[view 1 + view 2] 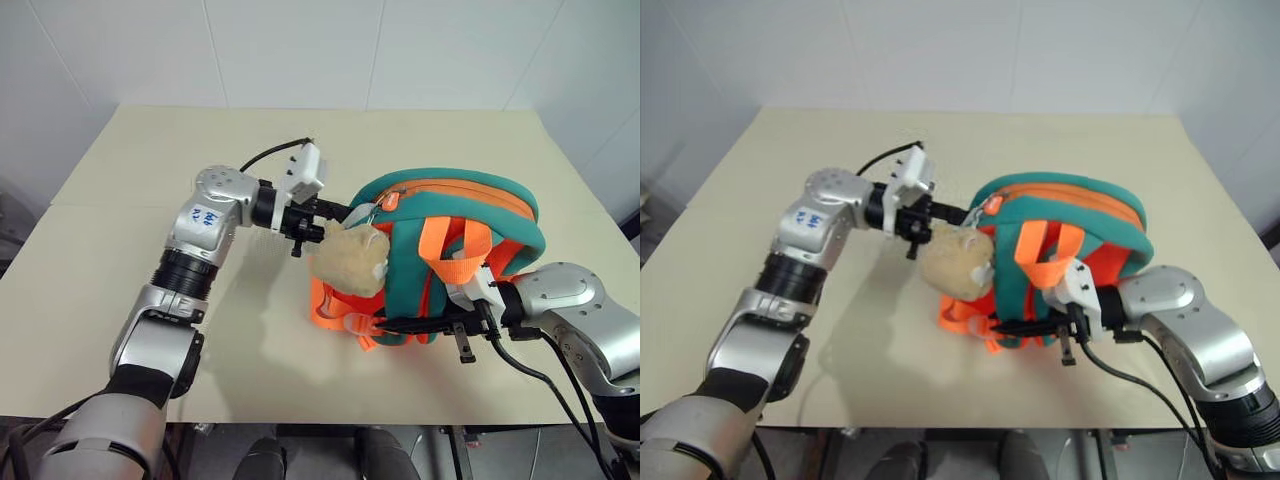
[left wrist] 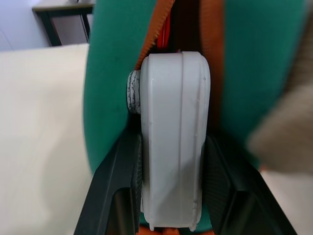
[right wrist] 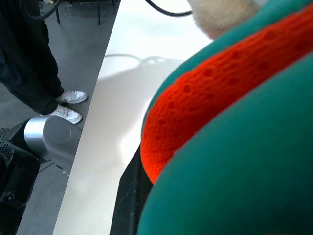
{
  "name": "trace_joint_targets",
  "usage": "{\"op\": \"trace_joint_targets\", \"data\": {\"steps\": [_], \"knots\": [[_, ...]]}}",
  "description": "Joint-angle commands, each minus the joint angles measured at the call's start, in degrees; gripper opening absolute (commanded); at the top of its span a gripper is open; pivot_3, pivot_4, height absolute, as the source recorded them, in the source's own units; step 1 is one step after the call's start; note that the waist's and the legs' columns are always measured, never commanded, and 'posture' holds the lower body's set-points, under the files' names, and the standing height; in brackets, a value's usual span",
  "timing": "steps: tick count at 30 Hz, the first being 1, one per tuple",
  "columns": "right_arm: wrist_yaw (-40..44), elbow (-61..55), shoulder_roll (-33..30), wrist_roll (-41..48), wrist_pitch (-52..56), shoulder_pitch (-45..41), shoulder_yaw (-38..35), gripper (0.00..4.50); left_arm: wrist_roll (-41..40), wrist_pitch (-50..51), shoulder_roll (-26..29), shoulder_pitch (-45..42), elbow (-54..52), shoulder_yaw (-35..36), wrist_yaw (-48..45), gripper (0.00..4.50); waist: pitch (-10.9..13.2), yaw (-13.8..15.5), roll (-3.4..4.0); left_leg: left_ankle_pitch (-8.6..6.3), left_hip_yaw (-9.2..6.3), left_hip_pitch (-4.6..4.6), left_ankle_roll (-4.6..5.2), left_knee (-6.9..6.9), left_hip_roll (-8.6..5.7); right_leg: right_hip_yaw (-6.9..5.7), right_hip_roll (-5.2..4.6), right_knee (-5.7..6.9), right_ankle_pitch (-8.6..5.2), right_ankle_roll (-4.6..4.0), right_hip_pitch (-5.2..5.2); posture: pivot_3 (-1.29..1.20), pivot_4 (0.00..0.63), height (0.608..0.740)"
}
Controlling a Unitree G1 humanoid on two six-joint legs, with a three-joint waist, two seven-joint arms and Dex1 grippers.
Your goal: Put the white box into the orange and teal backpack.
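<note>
Insertion stage. Left tool (image 2: pixel 171 196) grips the white box (image 2: pixel 173 137) edge-on between its fingers, the box's long axis running straight ahead into the zipper gap of the orange and teal backpack (image 1: pixel 470 205), which lies on the table (image 1: pixel 150 160). Right tool (image 1: pixel 425 325) appears clamped on the backpack's lower teal edge, bracing it. Head views partly hide the box behind the plush toy (image 1: pixel 348 258); the left wrist view shows it at the opening.

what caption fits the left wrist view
Left gripper pushing the white box edge-on into the orange and teal backpack.
</note>
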Motion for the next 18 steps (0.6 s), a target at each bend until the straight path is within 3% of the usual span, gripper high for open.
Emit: {"op": "trace_joint_targets", "data": {"steps": [1,18], "knots": [[-0.4,-1.1,0.5,0.1,-0.7,-0.5,0.0,0.66,2.0,0.2,-1.3,-1.4,1.7,-1.0,1.4,1.3,0.0,0.0,0.0,0.0,0.0,0.0,0.0,0.02,-0.01,0.0,-0.01,0.0,0.01,0.01,0.02,0.0,0.15,0.74],[-1.0,0.7,2.3,-1.6,-1.4,-2.2,1.1,0.66,5.7,1.8,-4.7,-2.0,4.6,-2.4,2.7,1.3,0.0,1.1,0.0,-0.01,-0.01,0.11,0.02,0.07,-0.03,0.0,-0.01,-0.08,0.05,0.08,0.22,0.0,0.15,0.74]]}}
